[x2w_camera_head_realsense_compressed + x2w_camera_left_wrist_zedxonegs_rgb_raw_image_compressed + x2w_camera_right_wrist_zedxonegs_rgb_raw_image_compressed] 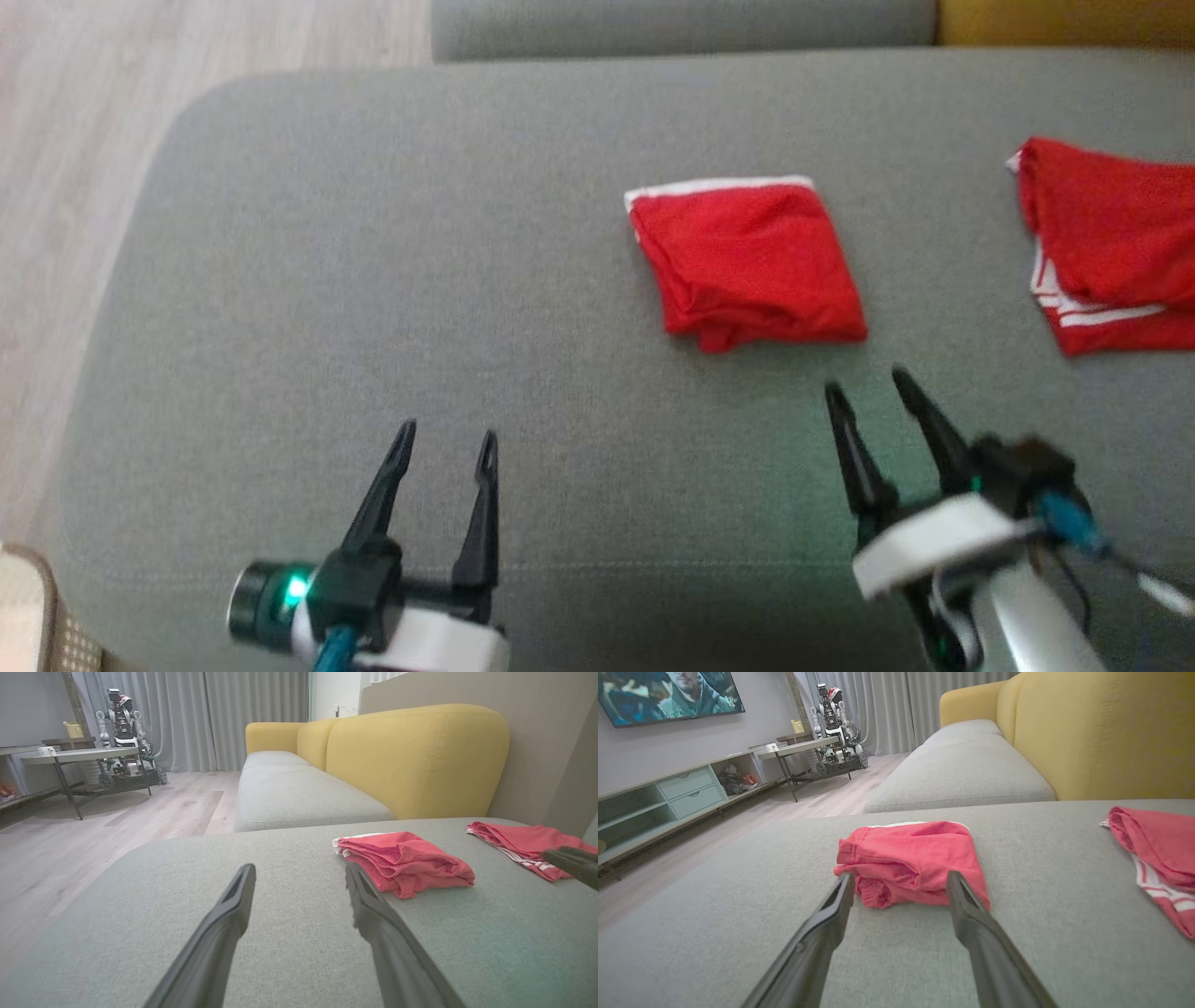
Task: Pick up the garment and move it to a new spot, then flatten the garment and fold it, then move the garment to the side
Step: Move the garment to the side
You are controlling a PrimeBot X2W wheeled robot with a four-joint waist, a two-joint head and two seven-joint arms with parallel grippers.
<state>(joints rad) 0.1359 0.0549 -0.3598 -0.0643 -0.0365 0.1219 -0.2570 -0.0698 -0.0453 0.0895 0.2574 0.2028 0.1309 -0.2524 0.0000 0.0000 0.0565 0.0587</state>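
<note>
A red garment [747, 263] with a white edge lies folded into a small square on the grey sofa seat [373, 280], right of centre. It also lies ahead of both wrist cameras as the garment [404, 861] and garment [913, 861]. My right gripper [871, 392] stands open just short of its near edge, nothing between the fingers. My left gripper [446, 439] is open too, over bare cushion well to the garment's left. In the right wrist view my right gripper [900, 881] has its tips close to the garment's near fold.
A second red cloth with white stripes [1111, 247] lies at the seat's right edge. The yellow sofa back [416, 756] rises behind. Wooden floor [65, 187] falls away past the seat's left edge. Across the room stand a low table and another robot [122, 718].
</note>
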